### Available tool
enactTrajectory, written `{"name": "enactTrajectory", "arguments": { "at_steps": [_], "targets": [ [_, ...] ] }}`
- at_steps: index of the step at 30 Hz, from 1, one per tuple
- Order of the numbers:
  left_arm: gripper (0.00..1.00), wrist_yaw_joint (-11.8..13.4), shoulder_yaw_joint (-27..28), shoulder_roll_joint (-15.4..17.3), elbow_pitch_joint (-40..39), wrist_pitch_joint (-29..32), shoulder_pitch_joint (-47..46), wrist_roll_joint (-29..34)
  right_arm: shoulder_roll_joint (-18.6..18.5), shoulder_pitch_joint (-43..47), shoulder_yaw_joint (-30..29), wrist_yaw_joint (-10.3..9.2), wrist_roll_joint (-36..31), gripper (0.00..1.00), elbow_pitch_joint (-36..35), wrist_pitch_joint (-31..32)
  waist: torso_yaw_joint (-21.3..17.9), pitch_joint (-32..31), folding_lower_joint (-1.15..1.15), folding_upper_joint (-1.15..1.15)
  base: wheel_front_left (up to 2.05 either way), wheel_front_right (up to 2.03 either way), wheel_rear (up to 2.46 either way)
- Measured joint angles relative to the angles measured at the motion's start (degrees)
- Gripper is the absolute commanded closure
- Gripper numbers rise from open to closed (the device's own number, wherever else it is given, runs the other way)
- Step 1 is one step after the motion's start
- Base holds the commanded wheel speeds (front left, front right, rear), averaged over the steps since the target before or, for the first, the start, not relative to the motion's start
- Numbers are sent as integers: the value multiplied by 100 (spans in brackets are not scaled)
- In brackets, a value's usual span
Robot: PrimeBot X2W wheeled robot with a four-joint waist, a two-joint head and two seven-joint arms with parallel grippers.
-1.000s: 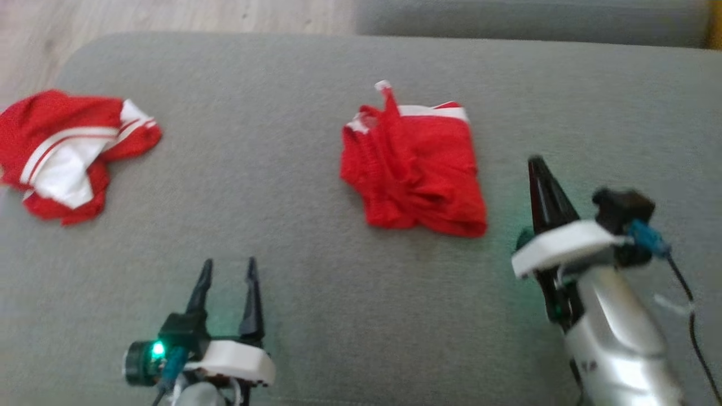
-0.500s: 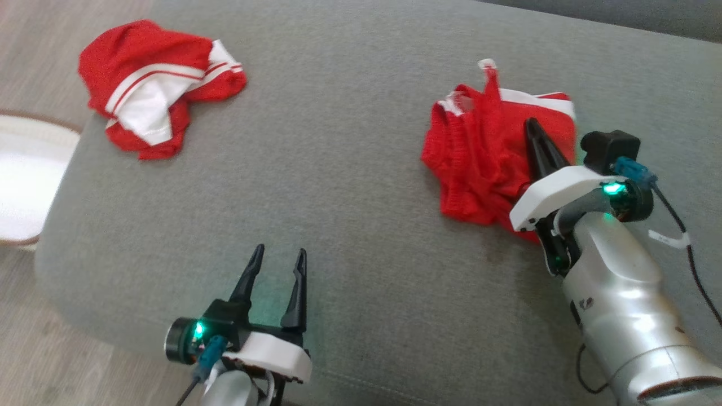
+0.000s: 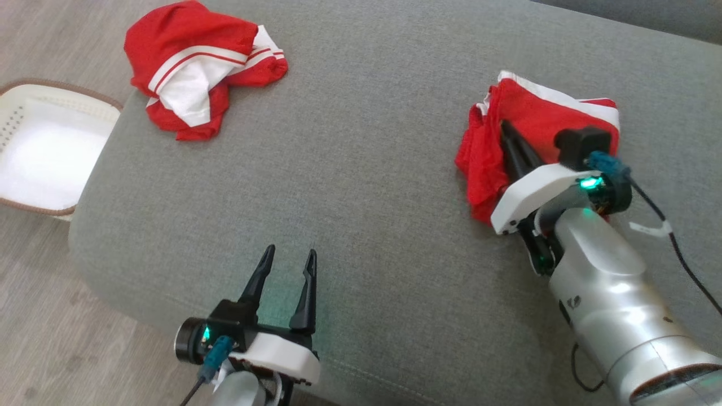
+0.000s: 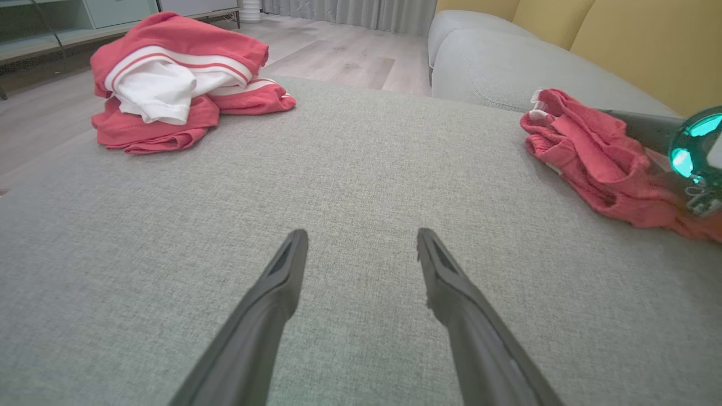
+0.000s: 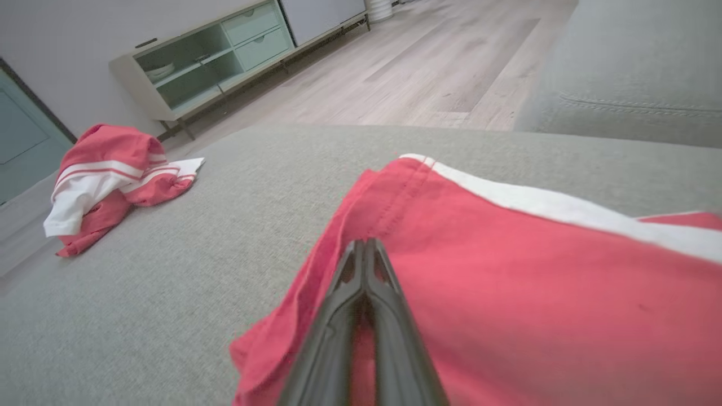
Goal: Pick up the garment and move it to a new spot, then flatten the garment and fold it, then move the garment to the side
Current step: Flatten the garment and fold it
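The garment [image 3: 555, 110], red shorts with a white band, lies bunched at the right of the grey sofa seat [image 3: 361, 169]; it also shows as the garment [image 4: 586, 158] and the garment [image 5: 507, 254] in the wrist views. My right gripper [image 3: 503, 125] is shut, its joined fingers lying on the cloth's left part, with nothing pinched between them that I can see; in its own view the right gripper [image 5: 365, 243] points at the hem. My left gripper [image 3: 290, 251] stands open over bare cushion near the front edge, seen too as the left gripper [image 4: 361, 237].
A second red and white garment [image 3: 192, 73] lies crumpled at the seat's far left corner. A white basket [image 3: 62, 90] stands on the wood floor left of the seat. A low cabinet [image 5: 225, 62] is across the room.
The head camera has swung, shifting the whole picture. My shut right gripper has moved from beside the garment onto it, and the cloth is now less bunched. The left gripper stays open.
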Motion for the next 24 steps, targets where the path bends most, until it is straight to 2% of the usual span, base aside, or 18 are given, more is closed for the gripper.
{"name": "enactTrajectory", "arguments": {
  "at_steps": [7,10,14,15,18,24],
  "targets": [
    [0,0,-58,0,-41,0,-39,-87,-13,-1,928,0,269,100,25,0,97,27,0,0,0,0,0],
    [0,13,-53,-1,-57,0,-86,-86,-19,3,1403,0,478,100,-192,0,71,23,0,0,0,0,0],
    [0,35,-33,-1,-54,0,-85,-78,-20,110,2131,0,1091,100,-616,67,-49,-21,0,0,0,0,0],
    [0,35,-33,-1,-54,0,-85,-78,-20,110,2131,0,1091,100,-616,67,-49,-21,0,0,0,0,0],
    [0,41,30,1,-56,0,-85,-18,-8,254,2625,0,1413,100,-802,80,-195,-67,0,0,0,0,0],
    [0,41,267,0,-111,0,-91,118,-9,252,2814,0,1720,100,-965,3,-599,-173,0,0,0,0,0]
  ]
}}
